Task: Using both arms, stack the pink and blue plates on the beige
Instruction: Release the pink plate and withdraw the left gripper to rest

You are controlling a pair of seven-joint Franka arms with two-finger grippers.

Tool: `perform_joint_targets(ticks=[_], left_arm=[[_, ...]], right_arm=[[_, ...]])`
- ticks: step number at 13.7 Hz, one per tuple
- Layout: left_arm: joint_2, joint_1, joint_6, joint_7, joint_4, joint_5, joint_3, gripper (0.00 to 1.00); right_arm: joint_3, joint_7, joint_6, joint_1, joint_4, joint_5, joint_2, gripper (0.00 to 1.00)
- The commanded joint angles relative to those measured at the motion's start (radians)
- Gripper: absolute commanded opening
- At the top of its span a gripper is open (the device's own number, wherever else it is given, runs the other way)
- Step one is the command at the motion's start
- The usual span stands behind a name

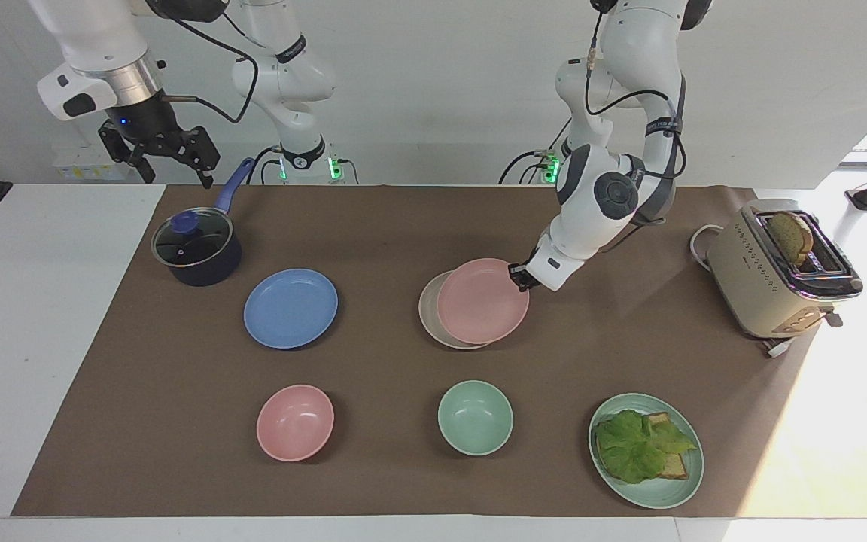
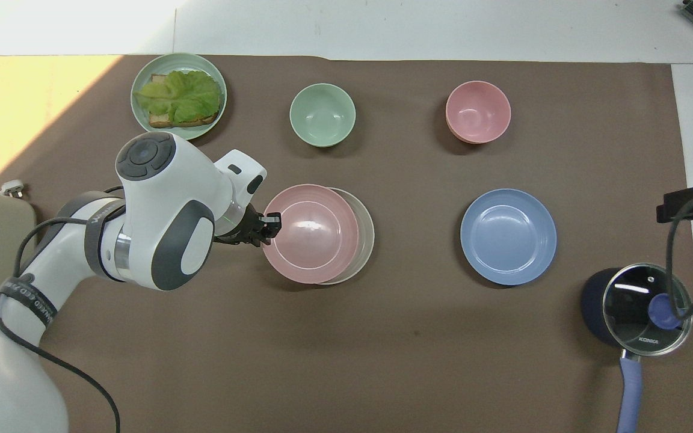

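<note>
The pink plate lies over most of the beige plate in the middle of the mat, shifted a little toward the left arm's end. My left gripper is low at the pink plate's rim and opening to let go of it. The blue plate rests alone on the mat toward the right arm's end. My right gripper hangs open above the table's edge by the saucepan, and that arm waits.
A dark saucepan with a glass lid stands nearer to the robots than the blue plate. Farther from the robots sit a pink bowl, a mint-green bowl and a green plate of lettuce and toast. A toaster stands at the left arm's end.
</note>
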Motion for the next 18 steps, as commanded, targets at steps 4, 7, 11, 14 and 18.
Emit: perform_joint_targets(ticks=[4,7,11,14,18], left_arm=[[-0.023,-0.03,-0.007,-0.024,-0.013,-0.001,0.025,1.0],[-0.023,0.033,-0.097,-0.012,0.036,0.152,0.035,1.0],[-0.038,0.205,-0.157,0.19,0.088,0.257,0.035,1.0],[-0.081,0.288,-0.186,0.298,0.136,0.256,0.036,1.0],[-0.092,0.322,-0.37,0.34,0.3,0.256,0.038,1.0]], right_arm=[[0.003,-0.027,-0.005,-0.012,0.005,-0.004,-0.001,1.0],[0.003,-0.029,-0.005,-0.012,0.005,-0.004,-0.001,1.0],[0.003,-0.03,-0.005,-0.012,0.003,-0.003,-0.001,1.0],[0.003,-0.029,0.017,-0.011,-0.01,0.0,-0.004,1.0],[0.003,-0.032,0.1,-0.011,-0.098,0.003,-0.021,1.0]])
